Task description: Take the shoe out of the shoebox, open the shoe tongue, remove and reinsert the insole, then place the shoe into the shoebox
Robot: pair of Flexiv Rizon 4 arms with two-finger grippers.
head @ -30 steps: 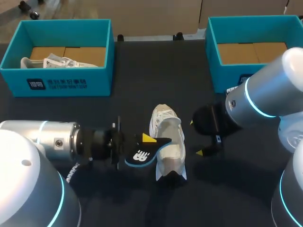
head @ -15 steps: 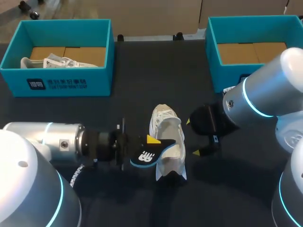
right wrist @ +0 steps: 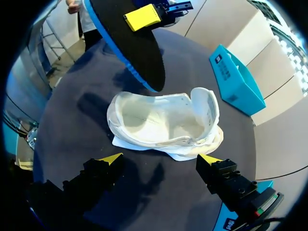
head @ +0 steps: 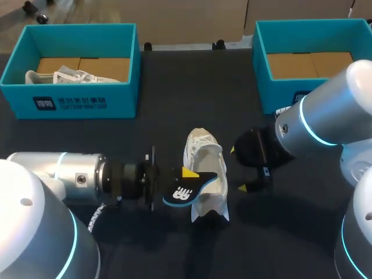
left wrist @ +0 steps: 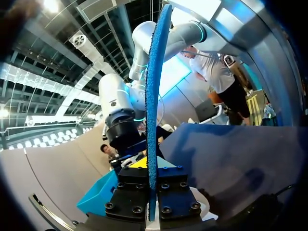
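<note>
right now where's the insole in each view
Head view: the insole is held in the left gripper, overlapping the side of the white shoe nearest that arm.
Left wrist view: edge-on, a thin blue strip rising from between its own fingers.
Right wrist view: black with a blue edge, beyond the shoe.
Shared landmark: the left gripper clamped on it, in all three.

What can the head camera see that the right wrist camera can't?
Only the head view shows the second shoe lying in the left shoebox. The right wrist view looks right inside the white shoe, where no insole lies. Both show that shoe, the black insole gripped by the left pincer, and the right pincer open beside the shoe.
</note>
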